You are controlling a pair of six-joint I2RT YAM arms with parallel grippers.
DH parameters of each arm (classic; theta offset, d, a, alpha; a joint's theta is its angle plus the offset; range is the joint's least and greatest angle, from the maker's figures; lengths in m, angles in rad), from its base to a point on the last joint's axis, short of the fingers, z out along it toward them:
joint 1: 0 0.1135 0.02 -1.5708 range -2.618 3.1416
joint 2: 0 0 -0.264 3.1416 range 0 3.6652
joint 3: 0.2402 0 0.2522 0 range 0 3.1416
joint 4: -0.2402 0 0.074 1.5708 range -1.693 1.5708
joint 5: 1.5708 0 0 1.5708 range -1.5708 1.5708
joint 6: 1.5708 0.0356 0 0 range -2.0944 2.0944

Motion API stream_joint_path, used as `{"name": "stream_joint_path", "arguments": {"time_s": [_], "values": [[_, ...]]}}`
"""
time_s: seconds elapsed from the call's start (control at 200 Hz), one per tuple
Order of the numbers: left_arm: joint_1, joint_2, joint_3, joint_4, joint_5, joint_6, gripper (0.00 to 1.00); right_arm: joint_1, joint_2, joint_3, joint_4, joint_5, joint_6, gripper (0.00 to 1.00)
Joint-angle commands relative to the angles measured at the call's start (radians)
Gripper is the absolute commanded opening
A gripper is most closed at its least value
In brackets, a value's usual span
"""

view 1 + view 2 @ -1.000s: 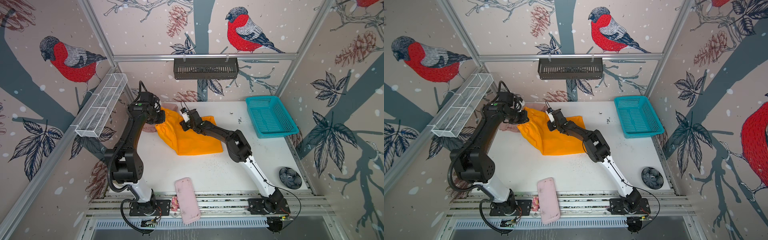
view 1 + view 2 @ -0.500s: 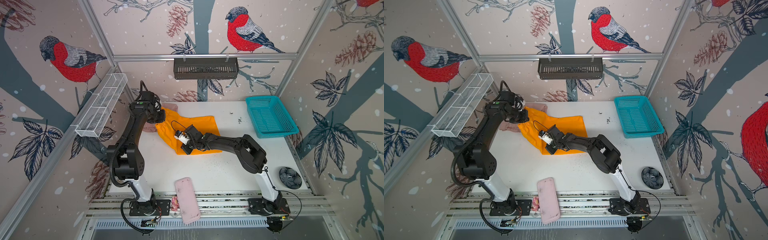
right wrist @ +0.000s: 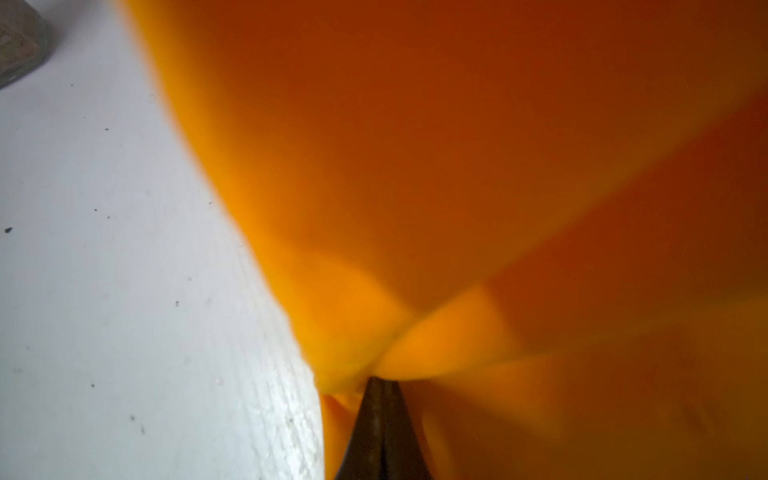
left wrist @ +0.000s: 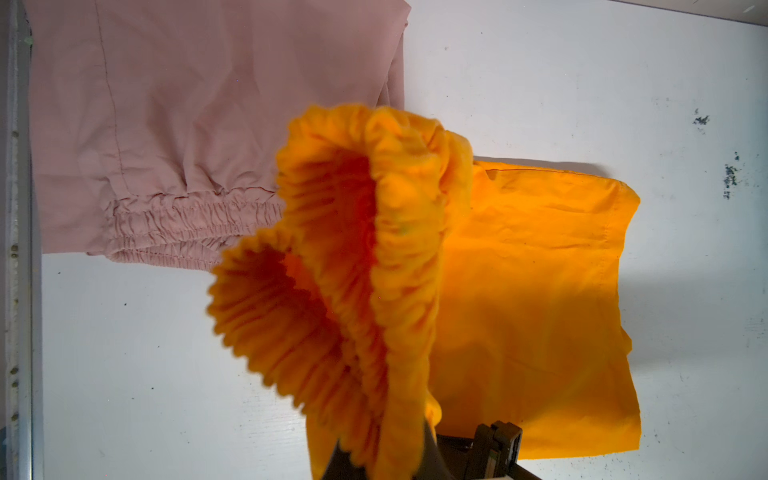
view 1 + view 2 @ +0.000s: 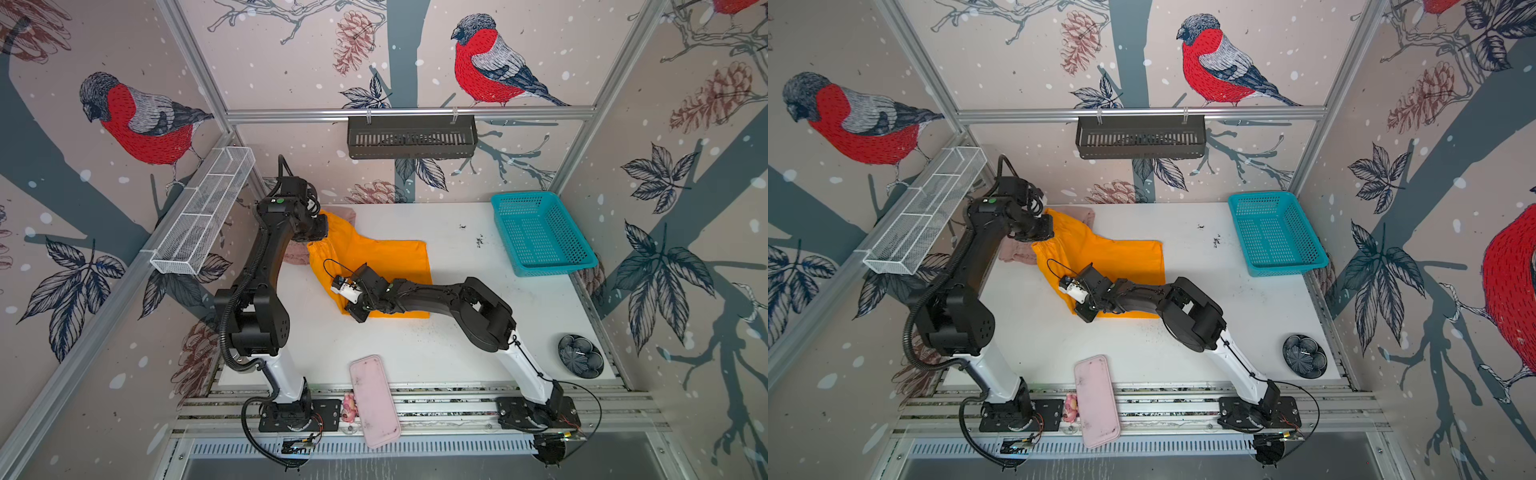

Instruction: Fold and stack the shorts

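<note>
At the back left of the table (image 5: 457, 345) the orange shorts (image 5: 386, 262) lie mostly flat, with their far-left end over the pink shorts (image 4: 187, 124), which sit folded against the back corner. The left gripper (image 5: 319, 231) is closed on the orange waistband (image 4: 374, 249) and holds it bunched and lifted off the table. The right gripper (image 3: 380, 395) reaches across to the near-left corner of the same garment, its jaws pinched together on a tuck of orange cloth.

The step in hand looks like the fold of the orange shorts, with two points along one side gripped and the rest resting on the table. The pink pair appears already folded. The next move probably calls for the right gripper to let go and move to the near-right corner, while the left keeps holding the waistband. The left should also stay high enough that the pink shorts beneath are not dragged along.

In both top views the wrist hides the left jaws, and in the left wrist view the gathered waistband covers most of the fingers. The right wrist view is close and blurred, so I cannot tell how many layers the right jaws hold. Much of the pink shorts is covered by the left arm and the orange cloth, and no drawstring shows.
</note>
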Motion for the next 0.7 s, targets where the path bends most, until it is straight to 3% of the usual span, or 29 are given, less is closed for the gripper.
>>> {"name": "stream_joint_path", "arguments": {"time_s": [0.0,0.1,0.205,0.47,0.695], "values": [[0.003,0.015,0.04,-0.038,-0.037,0.019,0.0,-0.012,-0.051,-0.022,0.057,0.036,0.058,0.15],[-0.01,0.022,0.064,-0.052,-0.017,0.02,0.0,-0.051,-0.185,-0.159,0.142,0.015,0.085,0.26],[-0.046,0.024,0.073,-0.06,-0.028,0.013,0.0,-0.093,-0.346,-0.338,0.151,0.05,0.071,0.27],[-0.139,0.043,0.079,-0.066,-0.048,-0.036,0.0,-0.139,-0.681,-0.861,0.169,0.209,0.122,0.11],[-0.227,0.071,0.141,-0.082,-0.074,-0.082,0.0,-0.144,-0.73,-1.019,0.25,0.26,0.219,0.03]]}}
